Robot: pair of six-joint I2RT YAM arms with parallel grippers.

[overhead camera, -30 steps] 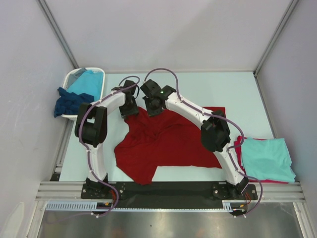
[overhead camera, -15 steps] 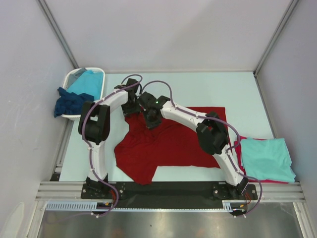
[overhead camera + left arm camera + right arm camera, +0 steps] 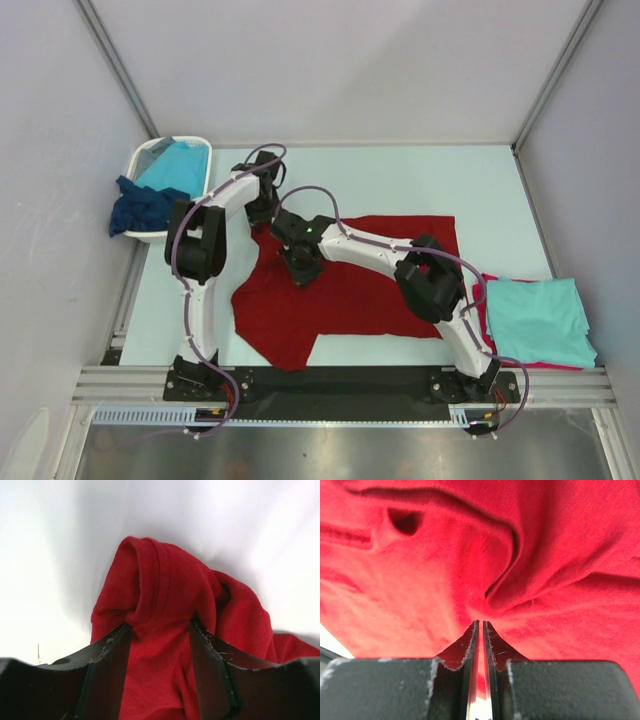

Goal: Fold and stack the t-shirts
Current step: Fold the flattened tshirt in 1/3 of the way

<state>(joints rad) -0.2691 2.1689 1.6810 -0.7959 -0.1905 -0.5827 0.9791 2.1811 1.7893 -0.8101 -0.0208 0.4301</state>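
Note:
A dark red t-shirt (image 3: 350,290) lies crumpled across the middle of the table. My left gripper (image 3: 262,208) is at its far left corner. In the left wrist view its jaws (image 3: 160,625) stand wide around a thick bunch of the red cloth (image 3: 160,580), which fills the gap and rises past the tips. My right gripper (image 3: 300,265) is over the shirt's left part. Its jaws (image 3: 480,621) are almost together, with nothing between them and the wrinkled red cloth beyond the tips.
A white basket (image 3: 145,160) at the far left holds a turquoise shirt (image 3: 180,165), and a navy shirt (image 3: 140,208) hangs over its side. At the near right a folded turquoise shirt (image 3: 540,320) lies on a red one (image 3: 484,305). Grey walls enclose the table.
My right gripper has moved toward me across the red shirt and has closed. The left gripper has shifted slightly away with its bunch. The shirt's far right edge lies flatter.

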